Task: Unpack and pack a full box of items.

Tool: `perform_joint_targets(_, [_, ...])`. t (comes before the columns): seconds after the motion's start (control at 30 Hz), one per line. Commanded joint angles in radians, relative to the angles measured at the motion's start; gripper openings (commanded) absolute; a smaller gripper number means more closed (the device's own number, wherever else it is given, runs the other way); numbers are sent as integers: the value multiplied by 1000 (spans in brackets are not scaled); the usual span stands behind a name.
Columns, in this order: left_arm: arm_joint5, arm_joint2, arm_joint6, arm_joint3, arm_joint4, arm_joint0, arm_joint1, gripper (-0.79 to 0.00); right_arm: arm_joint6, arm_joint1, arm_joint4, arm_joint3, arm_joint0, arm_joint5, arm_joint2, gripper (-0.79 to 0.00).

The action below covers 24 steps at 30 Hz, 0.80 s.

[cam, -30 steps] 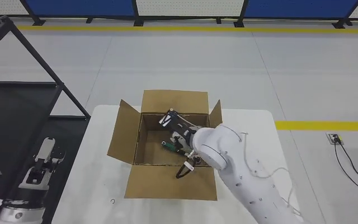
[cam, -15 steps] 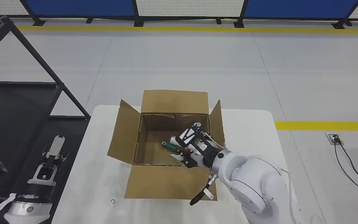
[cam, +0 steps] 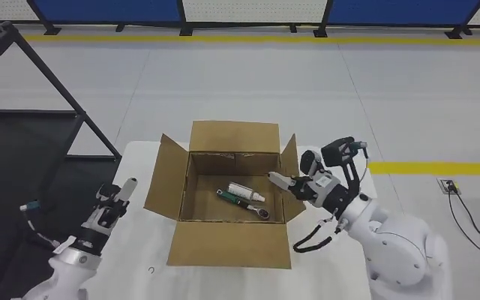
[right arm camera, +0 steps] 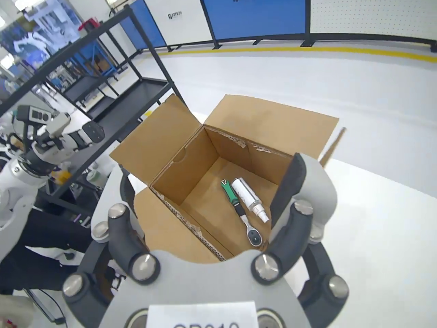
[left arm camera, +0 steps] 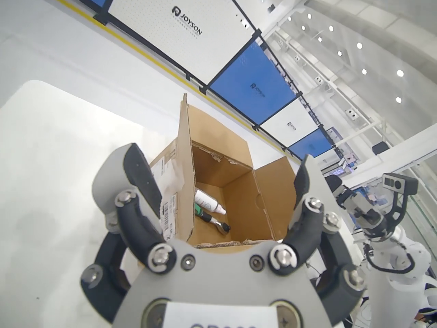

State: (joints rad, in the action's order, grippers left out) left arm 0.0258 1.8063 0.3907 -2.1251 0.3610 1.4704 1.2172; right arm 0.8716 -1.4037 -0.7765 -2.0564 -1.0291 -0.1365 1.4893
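Note:
An open cardboard box (cam: 196, 178) stands mid-table with all flaps out. On its floor lie a white tube (cam: 246, 193) and a green-handled ratchet (cam: 241, 204), side by side. My right gripper (cam: 294, 171) hovers just outside the box's right flap, open and empty. The right wrist view looks down into the box (right arm camera: 273, 124) past that gripper (right arm camera: 210, 179), onto the tube (right arm camera: 247, 196) and ratchet (right arm camera: 239, 211). My left gripper (cam: 116, 191) hangs open at the table's left edge, well apart from the box. It (left arm camera: 220, 156) faces the box (left arm camera: 239, 179), tube (left arm camera: 206, 201) and ratchet (left arm camera: 215, 221).
The white table (cam: 135, 240) has bare room left, right and in front of the box. A small hook-like bit (cam: 151, 270) lies near the front left. A black metal shelf cart (cam: 45, 150) stands beside the table's left edge.
My right gripper has come up out of the box and swung to its right side, empty. My left arm has moved from beside the table toward the table's left edge.

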Motion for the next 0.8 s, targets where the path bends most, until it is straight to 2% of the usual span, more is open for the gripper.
perform_joint_targets(0.0, [-9,-31,31,24,15,-32,-2,0,12,4,13,11,-11,32,33,0])
perform_joint_targets(0.2, [-10,-81,88,64,36,-73,-7,0,71,15,30,70,3,106,66,0])
perform_joint_targets(0.37, [0,-109,121,56,29,-74,-10,0,154,24,81,148,42,113,56,0])
perform_joint_targets(0.67, [10,-163,156,53,57,-81,-15,0,260,34,318,306,136,-27,1,0])
perform_joint_targets(0.77, [5,-191,179,65,53,-100,-16,0,253,36,357,351,165,-46,-23,0])
